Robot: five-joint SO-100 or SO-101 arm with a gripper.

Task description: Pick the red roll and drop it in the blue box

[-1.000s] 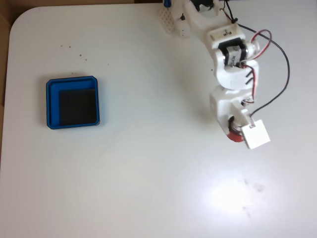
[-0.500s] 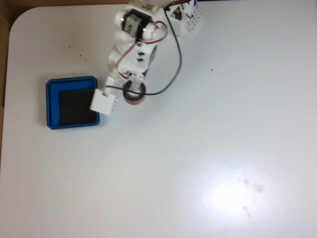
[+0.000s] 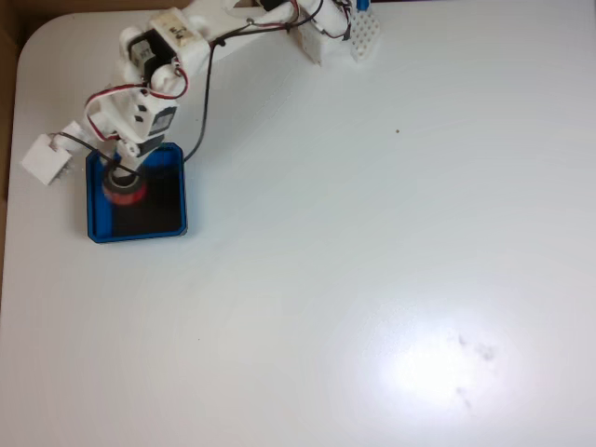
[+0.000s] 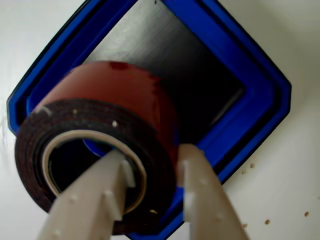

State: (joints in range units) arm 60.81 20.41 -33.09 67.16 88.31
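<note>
The red roll (image 3: pixel 123 189) hangs over the black floor of the blue box (image 3: pixel 176 191) in the fixed view, near the box's upper left corner. My gripper (image 3: pixel 119 177) is shut on it. In the wrist view the red roll (image 4: pixel 120 100) shows a dark red side and a dark face with a pale inner ring. One finger (image 4: pixel 97 192) passes through its hole and the other (image 4: pixel 202 192) presses its outer side, so my gripper (image 4: pixel 152 162) pinches the roll's wall. Beneath it lies the blue box (image 4: pixel 260 100) with its black floor.
The white arm (image 3: pixel 158 65) reaches from its base (image 3: pixel 321 28) at the table's top edge down and left to the box. A white block (image 3: pixel 45 156) on a wire sticks out left of the box. The table's left edge runs close by.
The arm has swung from the right side of the table to the far left, carrying the red roll. The roll has gone from beside the box's right rim to above its floor.
</note>
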